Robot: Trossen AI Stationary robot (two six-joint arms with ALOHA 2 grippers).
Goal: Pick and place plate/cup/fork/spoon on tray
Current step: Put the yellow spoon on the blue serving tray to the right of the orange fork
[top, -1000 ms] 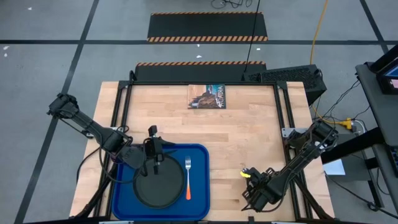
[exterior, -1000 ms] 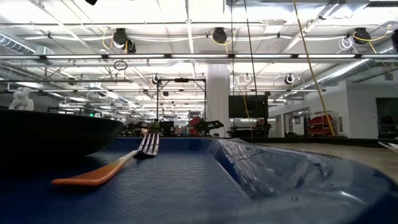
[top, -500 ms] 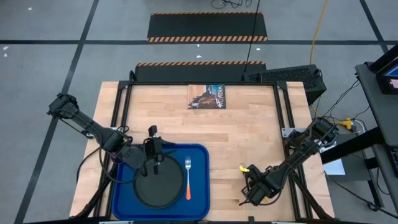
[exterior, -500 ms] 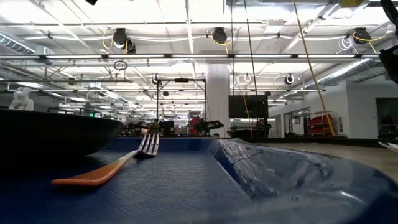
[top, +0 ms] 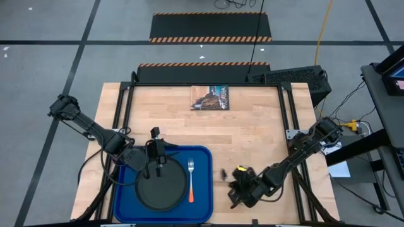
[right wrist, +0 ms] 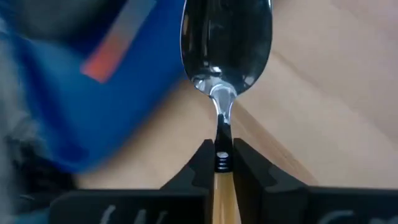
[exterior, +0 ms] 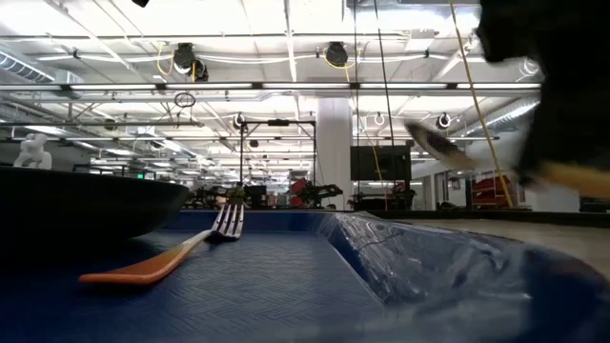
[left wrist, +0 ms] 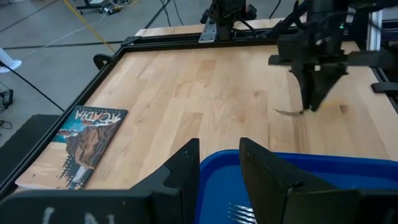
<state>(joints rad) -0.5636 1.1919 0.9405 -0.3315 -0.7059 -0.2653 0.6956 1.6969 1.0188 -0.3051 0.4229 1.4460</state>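
Note:
The blue tray (top: 203,208) lies at the table's near left and holds the black plate (top: 161,192) and the orange-handled fork (top: 190,183). My left gripper (top: 163,162) hovers open over the tray's far part, by the plate's far rim, with nothing between its fingers (left wrist: 186,171). Right of the tray, my right gripper (top: 242,189) is shut on the spoon (right wrist: 227,43), whose silver bowl (exterior: 434,141) points toward the tray. The cup is out of view. My right gripper pinches the spoon between its two fingers where the metal neck meets the tan handle (right wrist: 221,163). The fingers point down and lie across the spoon (left wrist: 287,112). The spoon is lifted clear of the table, roughly level, bowl sticking out toward the tray.
A book (top: 211,98) lies at the table's far edge, middle. Bare wood (top: 252,132) stretches between it, the tray and my right arm. The tray's raised right rim (exterior: 410,257) stands between the spoon and the fork.
My right gripper has shut on the spoon, raised it off the table and carried it toward the table's left edge, closer to the tray. The plate and the fork have not moved.

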